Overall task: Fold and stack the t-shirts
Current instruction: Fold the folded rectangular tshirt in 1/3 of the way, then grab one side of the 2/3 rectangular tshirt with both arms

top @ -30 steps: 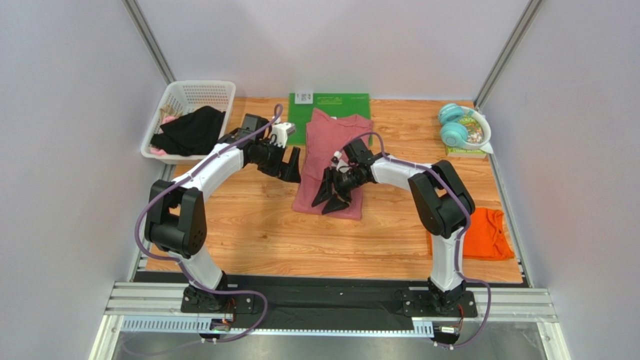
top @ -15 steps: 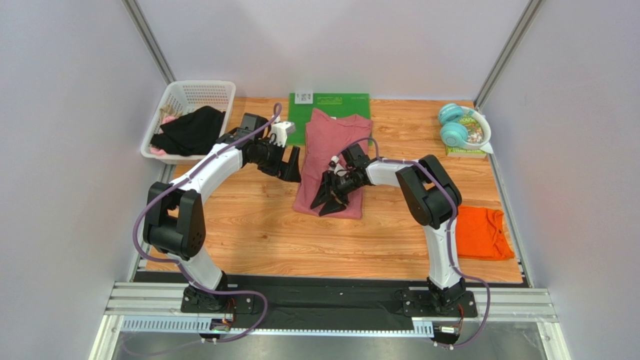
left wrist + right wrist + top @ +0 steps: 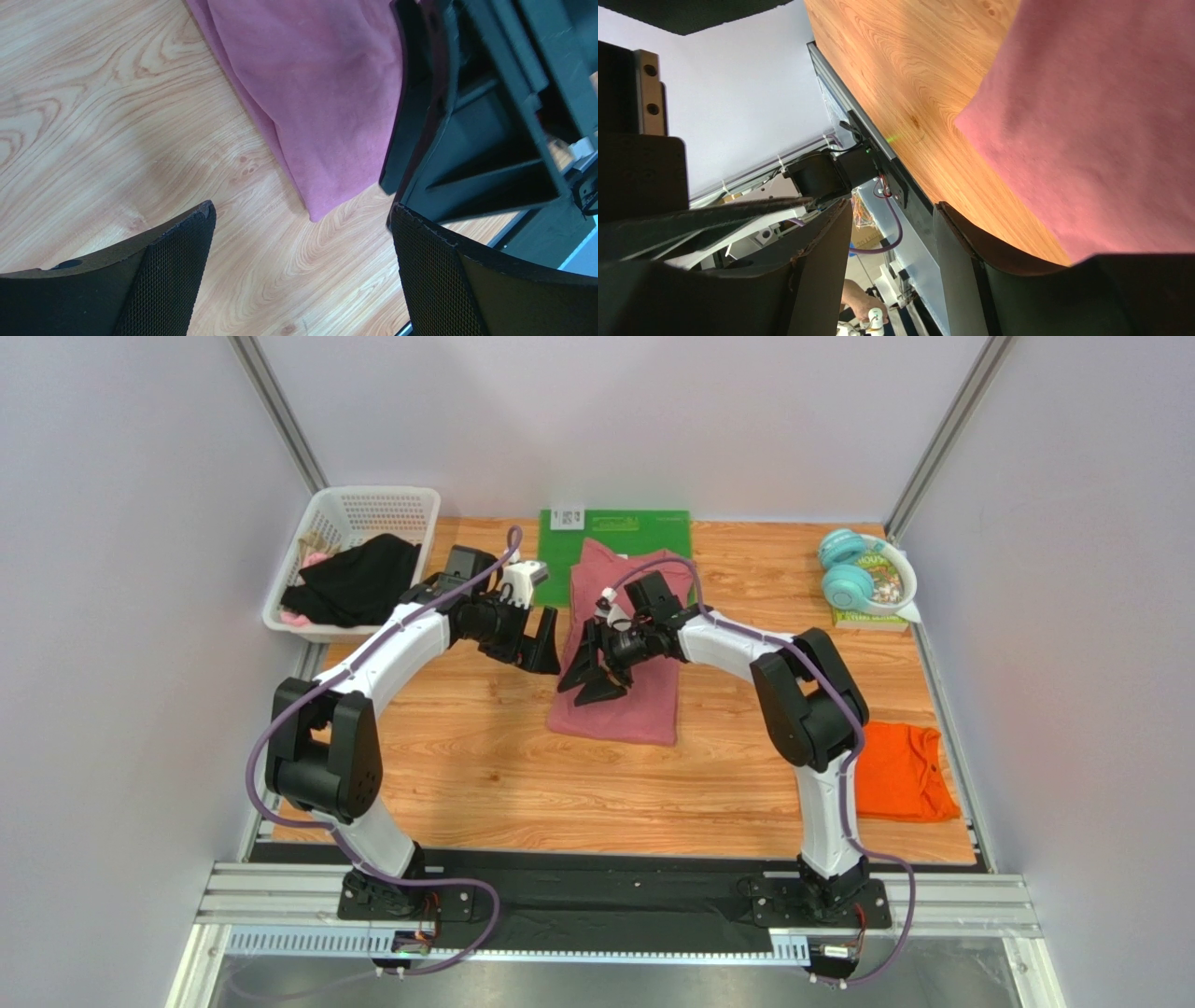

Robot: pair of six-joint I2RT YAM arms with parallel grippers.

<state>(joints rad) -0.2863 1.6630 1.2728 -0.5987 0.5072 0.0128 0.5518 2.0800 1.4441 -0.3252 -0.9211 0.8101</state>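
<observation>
Fingers (image 3: 161,280) of the left gripper (image 3: 543,651) stand spread to their full width with nothing between them. Through the gap the left wrist view shows bare light wooden tabletop (image 3: 105,105), a folded corner of the large dusty rose-pink cloth t-shirt (image 3: 316,84) and, at the upper right, the dark right gripper. That corner lies just beyond the fingertips and is not touched by them.

Close beside the left fingers, on their right, is the right gripper (image 3: 589,679). Its fingers (image 3: 815,280) are partly apart, and the gap holds no cloth, only a view toward the table's near edge. From above, these fingers hang over the left edge of the pink shirt. Whether they touch it cannot be told.

The pink shirt is folded into a long narrow strip. It runs from just nearer than both pairs of fingers to well beyond them, where its far end overlaps a flat green rectangular mat (image 3: 624,529).

A bright orange cloth t-shirt (image 3: 905,770) lies bunched flat, well apart from both grippers, out past the right arm's elbow at the right table edge.

On the outer side of the left fingers sits a white plastic lattice basket (image 3: 368,497) holding a black cloth (image 3: 351,581). Teal headphones (image 3: 846,571) rest well to the right of the right fingers, near the far right corner.
</observation>
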